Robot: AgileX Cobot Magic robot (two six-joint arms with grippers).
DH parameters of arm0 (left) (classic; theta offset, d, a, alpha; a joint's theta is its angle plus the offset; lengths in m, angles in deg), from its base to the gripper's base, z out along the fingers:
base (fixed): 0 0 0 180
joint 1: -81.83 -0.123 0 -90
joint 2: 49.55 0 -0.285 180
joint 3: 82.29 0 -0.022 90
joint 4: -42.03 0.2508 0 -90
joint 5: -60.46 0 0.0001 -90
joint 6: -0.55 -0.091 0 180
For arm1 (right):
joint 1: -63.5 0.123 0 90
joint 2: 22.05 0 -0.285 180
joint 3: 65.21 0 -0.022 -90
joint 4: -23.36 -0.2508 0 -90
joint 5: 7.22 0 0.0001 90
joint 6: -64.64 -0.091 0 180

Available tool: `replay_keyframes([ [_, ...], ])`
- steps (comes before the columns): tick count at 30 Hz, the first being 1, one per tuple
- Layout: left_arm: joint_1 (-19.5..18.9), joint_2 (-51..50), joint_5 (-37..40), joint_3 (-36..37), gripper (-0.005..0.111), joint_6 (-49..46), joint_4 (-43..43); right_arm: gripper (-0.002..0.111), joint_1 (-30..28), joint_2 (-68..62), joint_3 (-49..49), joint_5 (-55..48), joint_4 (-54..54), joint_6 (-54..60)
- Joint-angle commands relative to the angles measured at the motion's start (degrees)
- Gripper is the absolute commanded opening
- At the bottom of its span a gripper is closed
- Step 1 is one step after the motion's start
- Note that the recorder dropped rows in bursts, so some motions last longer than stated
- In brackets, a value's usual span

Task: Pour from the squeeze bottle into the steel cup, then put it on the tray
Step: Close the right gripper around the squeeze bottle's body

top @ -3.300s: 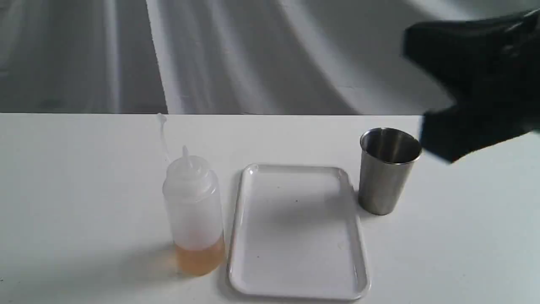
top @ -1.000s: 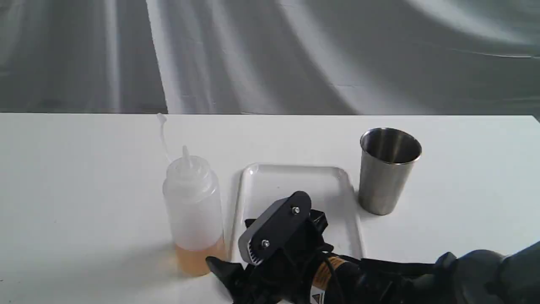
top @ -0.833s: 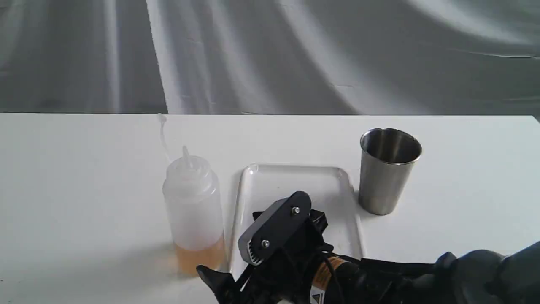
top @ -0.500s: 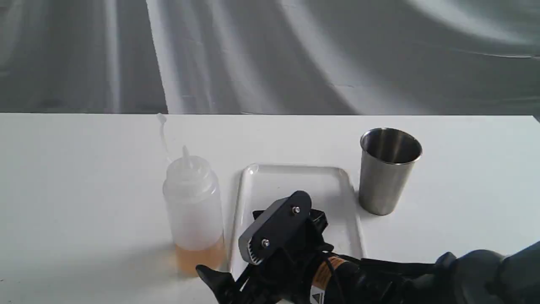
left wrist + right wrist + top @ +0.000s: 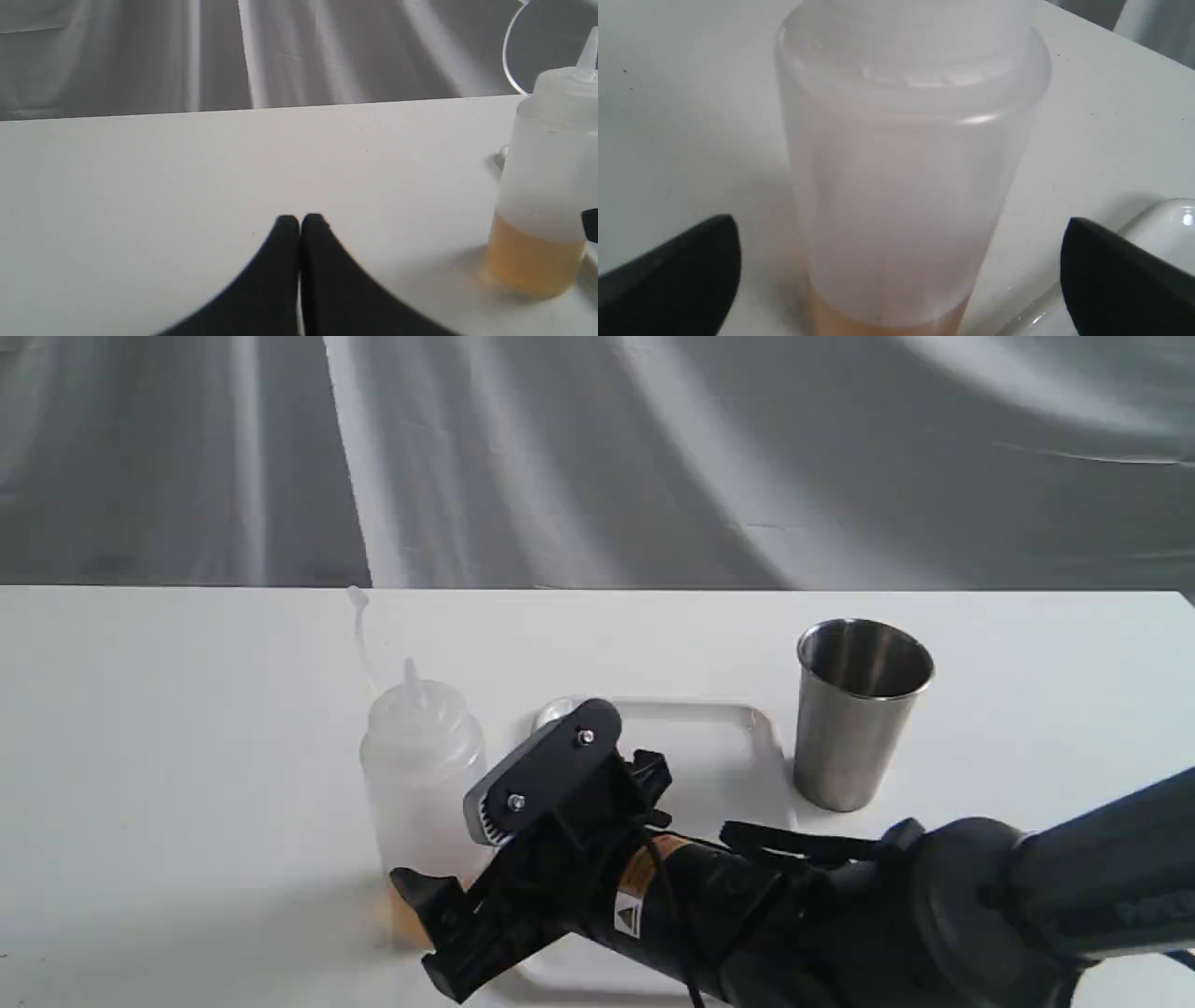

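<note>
The squeeze bottle (image 5: 420, 761) stands upright on the white table, left of the tray (image 5: 724, 733), with amber liquid at its base. My right gripper (image 5: 446, 861) reaches across the tray from the right and is open. In the right wrist view its fingertips (image 5: 710, 252) flank the bottle (image 5: 901, 163) on both sides without touching it. The steel cup (image 5: 859, 719) stands upright to the right of the tray. My left gripper (image 5: 299, 223) is shut and empty, high over the table, well apart from the bottle (image 5: 546, 186).
The right arm (image 5: 840, 915) lies low over the near half of the tray and hides it. A grey cloth backdrop hangs behind the table's far edge. The bottle's thin cap strap (image 5: 359, 635) sticks up behind its nozzle.
My right arm came down from the upper right across the tray. In the last half second it rose and pushed left, so its open fingers now straddle the bottle.
</note>
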Motion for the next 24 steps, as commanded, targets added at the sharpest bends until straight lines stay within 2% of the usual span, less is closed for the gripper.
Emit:
replay_keyframes([
  [1, -0.1, 0.1, -0.4, 0.3, 0.0, 0.3, -0.1, 0.091, 0.1, -1.8, -2.1, -0.6, 0.2, 0.2],
  [24, -0.1, 0.1, -0.4, 0.3, 0.0, 0.3, -0.1, 0.09, 1.0, -9.3, -13.3, -5.0, 0.2, -3.8],
])
